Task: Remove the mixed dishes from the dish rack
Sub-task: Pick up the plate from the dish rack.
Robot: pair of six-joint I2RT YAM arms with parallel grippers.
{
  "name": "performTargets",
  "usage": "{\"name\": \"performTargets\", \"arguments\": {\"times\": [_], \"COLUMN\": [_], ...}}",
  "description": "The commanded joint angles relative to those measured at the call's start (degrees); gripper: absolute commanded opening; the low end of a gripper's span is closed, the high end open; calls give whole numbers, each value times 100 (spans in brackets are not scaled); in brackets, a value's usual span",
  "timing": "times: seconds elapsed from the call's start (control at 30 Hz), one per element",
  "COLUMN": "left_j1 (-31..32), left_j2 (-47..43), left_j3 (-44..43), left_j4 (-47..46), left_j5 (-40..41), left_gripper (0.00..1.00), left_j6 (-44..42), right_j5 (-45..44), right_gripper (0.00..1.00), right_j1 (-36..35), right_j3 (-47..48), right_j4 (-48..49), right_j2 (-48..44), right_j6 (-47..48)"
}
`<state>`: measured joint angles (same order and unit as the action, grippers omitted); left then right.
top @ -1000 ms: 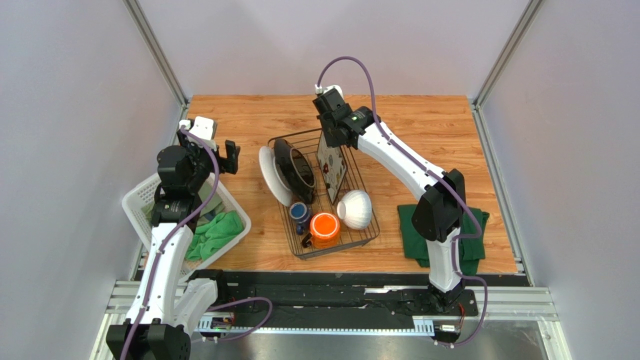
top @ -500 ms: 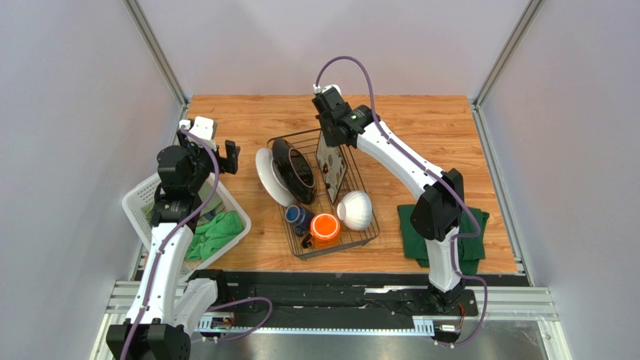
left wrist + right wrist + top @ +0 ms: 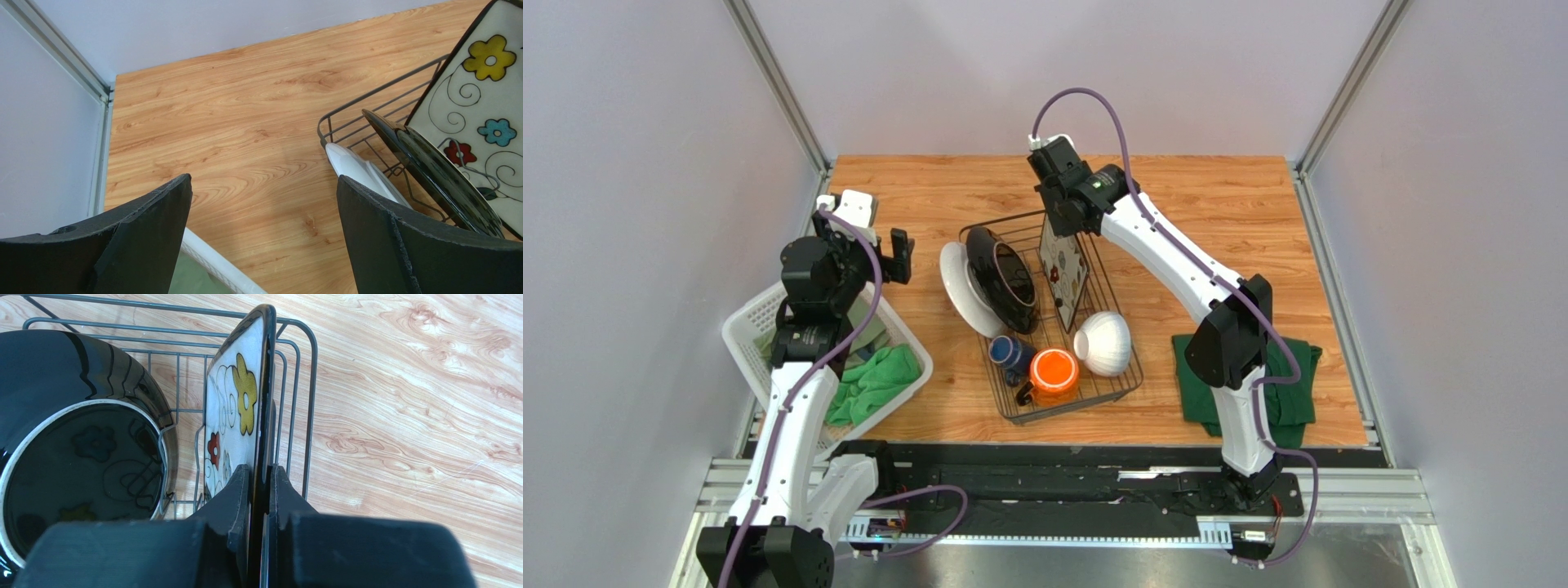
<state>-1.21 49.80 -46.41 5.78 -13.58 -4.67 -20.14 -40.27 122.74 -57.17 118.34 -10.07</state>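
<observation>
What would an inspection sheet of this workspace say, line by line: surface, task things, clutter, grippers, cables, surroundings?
Surface: wooden table, bare at the far side.
Job's things: black wire dish rack holds square cream floral plate upright, glossy black round plate, white ribbed bowl, orange mug, dark blue mug; round white plate at its left edge.
Clutter: white plastic slotted basket holding light green cloth, left; dark green cloth, right.
Grippers: right gripper shut on the floral plate's top edge; left gripper open, empty.
Cables: purple cable along each arm.
Surroundings: grey walls, metal frame posts.

floral plate (image 3: pixel 485 104) cut off at rt edge in left wrist view, dark plate (image 3: pixel 430 165) not.
</observation>
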Motion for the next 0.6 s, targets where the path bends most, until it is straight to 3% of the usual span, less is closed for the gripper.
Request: {"name": "performTargets", "arguments": {"times": [0.0, 0.57], "left_j1": [-2, -2], "left_j2": [-111, -85], "left_j3": [-34, -70], "left_j4": [-77, -33], "left_j5": [110, 163], "left_gripper": [95, 95], "left_j6": [-122, -122], "right_j5": [-279, -886], "right_gripper": [0, 0], "right_j1": [-42, -51], "right_j3": [699, 892], "right_j4": [232, 285], "right_j2": [-294, -391], "right_j6": [567, 989]}}
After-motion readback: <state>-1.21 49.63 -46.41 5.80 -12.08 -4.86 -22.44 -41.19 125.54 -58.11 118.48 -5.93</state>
